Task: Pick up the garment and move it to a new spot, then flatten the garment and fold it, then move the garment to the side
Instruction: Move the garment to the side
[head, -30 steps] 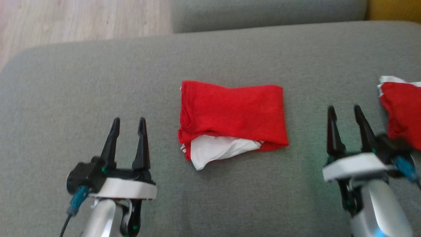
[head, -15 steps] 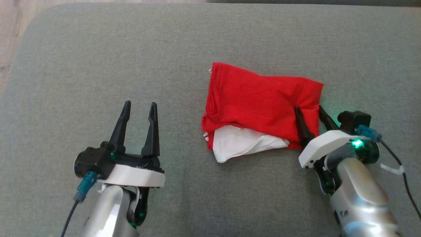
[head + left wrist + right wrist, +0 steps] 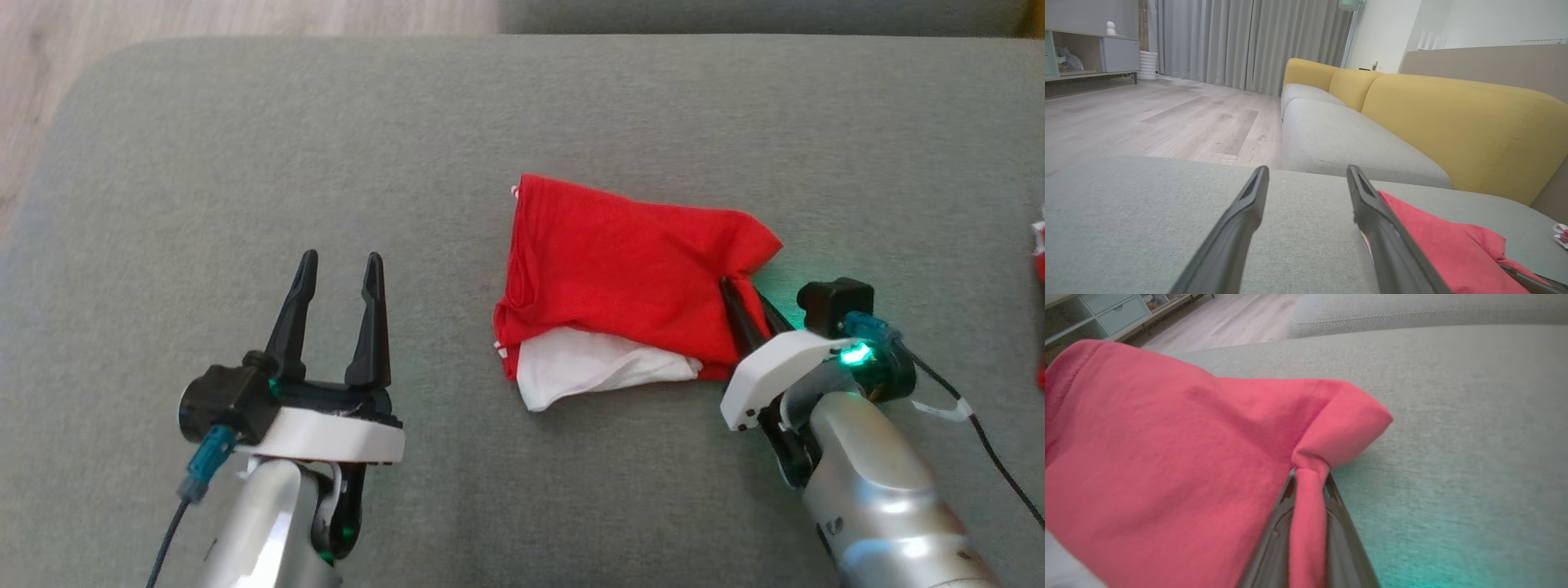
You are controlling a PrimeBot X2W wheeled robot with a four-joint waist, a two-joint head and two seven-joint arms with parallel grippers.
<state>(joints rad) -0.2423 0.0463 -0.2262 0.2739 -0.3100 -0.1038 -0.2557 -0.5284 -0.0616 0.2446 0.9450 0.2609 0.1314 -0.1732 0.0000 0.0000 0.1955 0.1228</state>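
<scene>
On the cushion [image 3: 245,163], right fingers [image 3: 741,318] pinch the garment [image 3: 620,261]; left fingers [image 3: 368,327] gape.

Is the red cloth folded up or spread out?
Folded. The red garment lies as a compact layered bundle on the sofa cushion, white fabric peeking from underneath.

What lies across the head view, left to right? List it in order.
left gripper, open → red garment → right gripper, shut on the garment's right edge → another red cloth at the picture's right edge
</scene>
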